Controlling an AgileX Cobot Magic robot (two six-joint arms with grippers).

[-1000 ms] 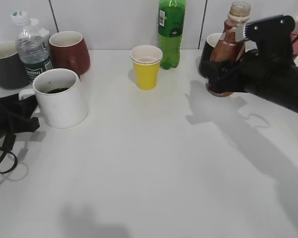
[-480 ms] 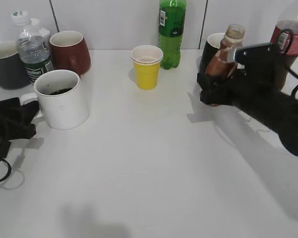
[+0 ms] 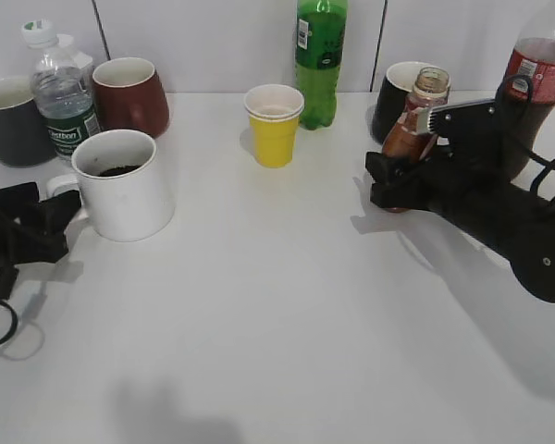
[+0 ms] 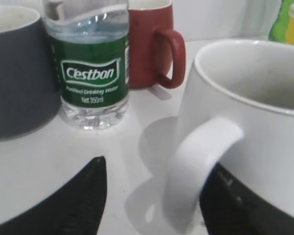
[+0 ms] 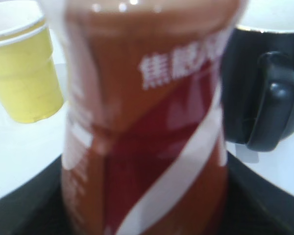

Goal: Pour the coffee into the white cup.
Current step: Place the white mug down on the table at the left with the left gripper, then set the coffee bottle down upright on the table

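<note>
The white cup (image 3: 125, 199) stands at the left with dark liquid in its bottom. In the left wrist view its handle (image 4: 201, 166) lies between the jaws of my left gripper (image 4: 157, 191), which is open, with a wide gap on the left side. In the exterior view my left gripper (image 3: 51, 217) sits at the handle. My right gripper (image 3: 388, 180) is shut on the coffee bottle (image 3: 416, 129), uncapped and nearly upright, low over or on the table. The bottle fills the right wrist view (image 5: 147, 122) between the jaws (image 5: 144, 196).
A water bottle (image 3: 60, 92), grey mug (image 3: 9, 120) and red-brown mug (image 3: 129, 92) stand behind the white cup. A yellow paper cup (image 3: 273, 125) and green bottle (image 3: 319, 55) are at back centre. A black mug (image 3: 398, 88) and cola bottle (image 3: 536, 65) are behind the coffee bottle.
My right gripper has brought the coffee bottle down and a little forward, from raised to low beside the black mug. My left gripper has drawn back slightly at the cup's handle.
</note>
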